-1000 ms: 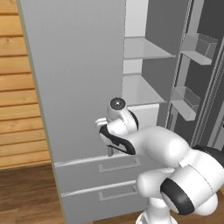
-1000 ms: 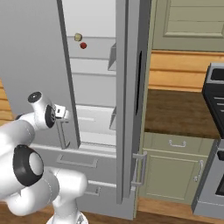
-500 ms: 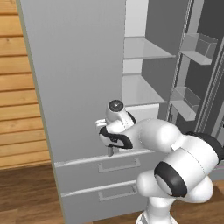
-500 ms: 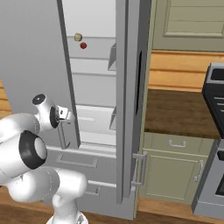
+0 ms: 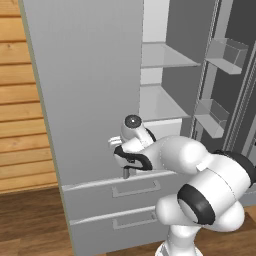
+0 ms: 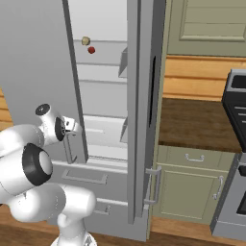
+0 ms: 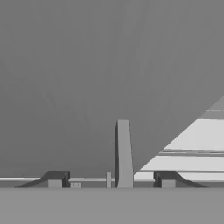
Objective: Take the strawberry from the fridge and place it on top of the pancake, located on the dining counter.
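Fridge [image 5: 90,90] door open, bar handle [image 7: 123,153] upright between tips of pincer [image 7: 108,179], spread, holding nothing.

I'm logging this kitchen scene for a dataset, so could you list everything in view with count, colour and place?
fridge: one, light grey, right door swung open, two drawers below
door handle: one, grey vertical bar, between the fingertips
strawberry: one, dark red, upper fridge shelf
yellowish lump: one, tan, same shelf, beside the strawberry
door bins: two, clear, on the right door's inner side
wooden counter: one, dark brown, right of fridge
cabinets: pale green, under the counter
stove: one, dark, far right
gripper: one, light fingers, open around the handle
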